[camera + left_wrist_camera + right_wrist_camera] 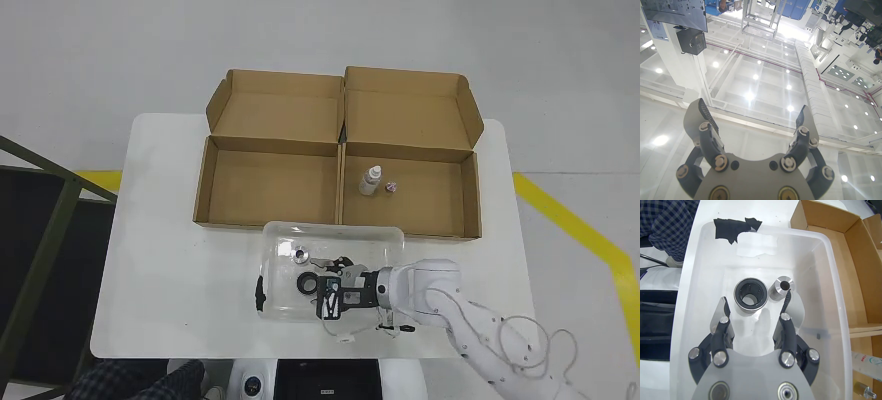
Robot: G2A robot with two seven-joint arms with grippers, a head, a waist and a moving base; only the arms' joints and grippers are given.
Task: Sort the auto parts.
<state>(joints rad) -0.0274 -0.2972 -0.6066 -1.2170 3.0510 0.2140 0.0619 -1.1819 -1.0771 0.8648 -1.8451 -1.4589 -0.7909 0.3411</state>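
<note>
A clear plastic bin (836,298) at the table's front holds a black-lined linear bearing (751,294) standing on end and a silver metal cylinder (781,290) beside it. My right gripper (756,303) hangs open inside the bin just short of the bearing, and one fingertip (787,296) sits at the cylinder's edge. From above, the same gripper (322,288) is in the bin (385,236) beside the bearing (307,286) and the cylinder (299,252). My left gripper (753,109) points up at the ceiling, open, with nothing between its fingers.
Two open cardboard boxes stand behind the bin. The left box (205,190) is bare inside; the right box (470,195) holds a small white bottle (370,180) and a tiny part (391,186). Black tape (734,230) is stuck on the bin's left wall.
</note>
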